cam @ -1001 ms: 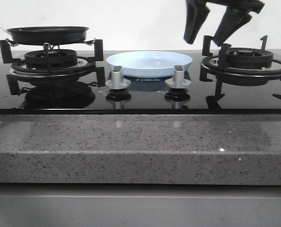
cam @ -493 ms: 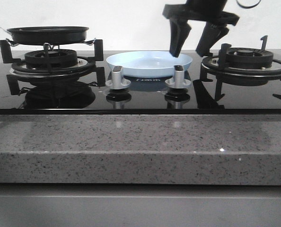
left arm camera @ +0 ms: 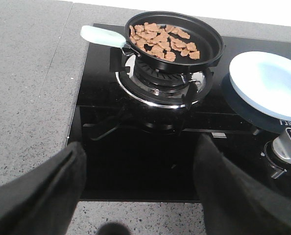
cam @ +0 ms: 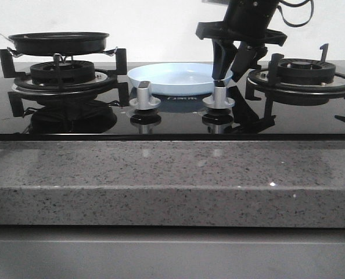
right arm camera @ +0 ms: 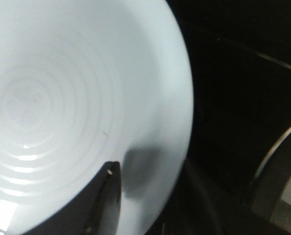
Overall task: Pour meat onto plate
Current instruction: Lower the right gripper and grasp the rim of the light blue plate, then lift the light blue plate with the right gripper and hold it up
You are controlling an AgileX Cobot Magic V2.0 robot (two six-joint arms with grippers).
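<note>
Seeming bare, pale-blue plate [cam: 172,78]

The right arm reaches down from above over the back half of the counter, right of its middle, wrist pointing steeply downward. The right gripper [cam: 229,68] hangs with its two dark fingers close together and angled toward each other, a narrow gap left between the tips. The left gripper [left arm camera: 140,193] sits near the counter's front left corner, its fingers [left arm camera: 47,191] spread wide apart with nothing between them.
</note>
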